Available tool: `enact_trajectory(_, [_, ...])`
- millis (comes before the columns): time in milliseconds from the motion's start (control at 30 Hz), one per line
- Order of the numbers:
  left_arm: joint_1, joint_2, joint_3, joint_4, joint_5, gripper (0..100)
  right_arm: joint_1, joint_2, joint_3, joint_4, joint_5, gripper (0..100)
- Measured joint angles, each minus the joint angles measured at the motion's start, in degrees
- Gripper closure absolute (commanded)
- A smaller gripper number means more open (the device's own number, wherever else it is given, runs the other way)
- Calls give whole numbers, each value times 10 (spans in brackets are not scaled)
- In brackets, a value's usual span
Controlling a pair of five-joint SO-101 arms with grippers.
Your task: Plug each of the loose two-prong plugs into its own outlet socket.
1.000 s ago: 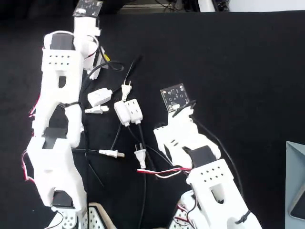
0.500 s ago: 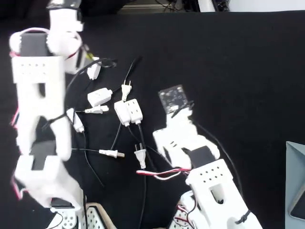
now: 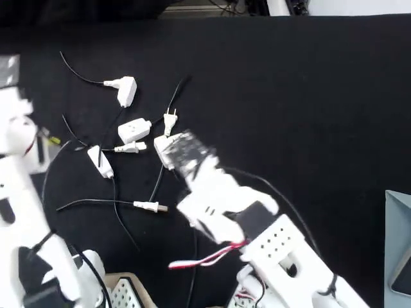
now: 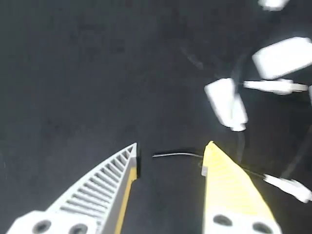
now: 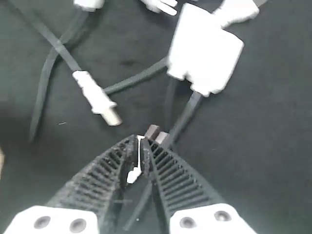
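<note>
- Since a second ago, my left arm (image 3: 16, 186) has swung off the cluster of cords out to the nine o'clock edge of the black table (image 3: 321, 96). My right arm (image 3: 221, 196) has pushed toward ten o'clock, over the spot where one plug lies.
- My right gripper (image 5: 140, 142) has its fingers pressed together on nothing, above that plug (image 5: 132, 174). Its white body lies on the cloth beneath my fingers and its two prongs show past my fingertips.
- My left gripper (image 4: 170, 151) hangs over bare cloth with its fingers partly open and nothing between them.
- The double socket (image 3: 164, 149) lies near the table's middle, at eleven o'clock from my right arm and partly under my wrist camera. In the right wrist view it (image 5: 204, 51) is near my fingertips but apart from them.
- One long plug (image 3: 149, 206) lies at nine o'clock from my right arm.
- A short plug (image 3: 169, 120) lies at twelve o'clock from the double socket.
- A side plug (image 3: 130, 148) lies just beside the double socket, at nine o'clock from it.
- A square socket (image 3: 133, 130) sits at ten o'clock from the double socket.
- Two more white cord heads lie loose, the far head (image 3: 126, 90) at eleven o'clock and the near head (image 3: 101, 160) at nine o'clock. I cannot tell whether they are plugs or sockets.
</note>
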Motion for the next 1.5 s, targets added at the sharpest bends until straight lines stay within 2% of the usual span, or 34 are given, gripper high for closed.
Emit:
enact_trajectory(167, [-58, -39, 172, -103, -4, 779, -56, 119, -84, 5, -1, 975])
enact_trajectory(233, [-69, -47, 223, -125, -4, 779, -76, 188, -125, 5, 1, 930])
enact_trajectory(367, [-88, -59, 292, -157, -4, 779, -97, 320, -193, 9, 1, 856])
enact_trajectory(667, [-128, -98, 389, -229, 48, 779, -111, 478, -281, 9, 57, 857])
enact_trajectory(933, [-128, -153, 447, -251, 62, 779, -118, 543, -312, 9, 102, 857])
enact_trajectory(1300, [-127, -231, 493, -251, 62, 779, -118, 621, -365, 9, 102, 858])
enact_trajectory(1500, [-127, -258, 503, -251, 62, 779, -118, 632, -371, 9, 102, 962])
